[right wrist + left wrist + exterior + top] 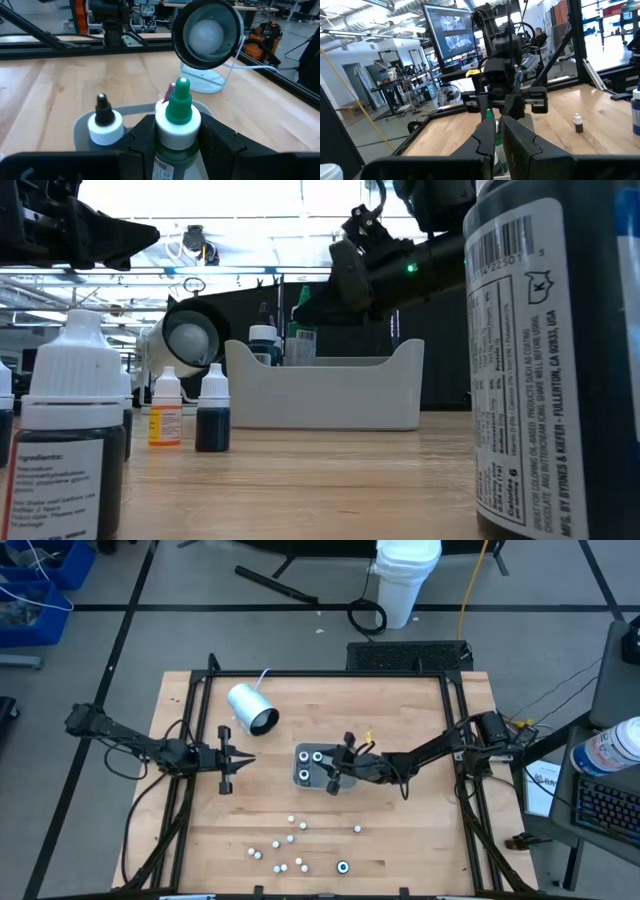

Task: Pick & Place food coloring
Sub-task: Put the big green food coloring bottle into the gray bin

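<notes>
High view: wooden table (pixel 400 720), right gripper (pixel 337 766) clamped on green-capped bottle (pixel 176 127), left gripper (pixel 238 760) fingers together.

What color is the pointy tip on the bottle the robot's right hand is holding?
Green, on a white cap. The bottle tip shows best in the right wrist view, between the right hand's fingers.

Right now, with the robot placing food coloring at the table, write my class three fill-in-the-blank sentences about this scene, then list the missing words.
1. The right end effector grips a bottle whose pointed tip is ____ in colour.
2. That bottle is held above the shallow grey ____, where another bottle already stands.
3. The left end effector waits beside the tray with its fingers ____.
4. Most loose bottles lie on the ____ wooden table, nearer the camera's bottom edge.

Missing words: green; tray; shut; bare
</notes>
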You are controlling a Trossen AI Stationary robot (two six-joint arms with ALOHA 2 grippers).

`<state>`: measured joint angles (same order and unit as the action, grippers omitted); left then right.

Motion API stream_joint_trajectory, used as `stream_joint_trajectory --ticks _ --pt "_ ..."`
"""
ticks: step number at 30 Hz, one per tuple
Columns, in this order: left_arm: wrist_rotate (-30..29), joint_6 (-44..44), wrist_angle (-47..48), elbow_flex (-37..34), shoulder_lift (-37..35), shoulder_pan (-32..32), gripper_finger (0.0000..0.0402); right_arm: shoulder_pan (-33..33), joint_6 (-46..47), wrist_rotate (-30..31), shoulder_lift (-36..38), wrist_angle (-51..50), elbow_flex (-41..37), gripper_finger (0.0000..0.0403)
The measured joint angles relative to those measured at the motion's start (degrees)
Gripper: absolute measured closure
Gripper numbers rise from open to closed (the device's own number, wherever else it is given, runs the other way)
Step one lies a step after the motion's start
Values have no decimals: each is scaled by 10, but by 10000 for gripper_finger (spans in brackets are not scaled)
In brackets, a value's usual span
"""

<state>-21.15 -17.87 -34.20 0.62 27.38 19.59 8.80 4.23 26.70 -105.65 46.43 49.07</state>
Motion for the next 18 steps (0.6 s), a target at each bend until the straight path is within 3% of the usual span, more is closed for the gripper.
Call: stream_joint_trajectory --ticks 18 --pt "0 0 0 0 0 0 364 -1 13 1 -40 -13 19 290"
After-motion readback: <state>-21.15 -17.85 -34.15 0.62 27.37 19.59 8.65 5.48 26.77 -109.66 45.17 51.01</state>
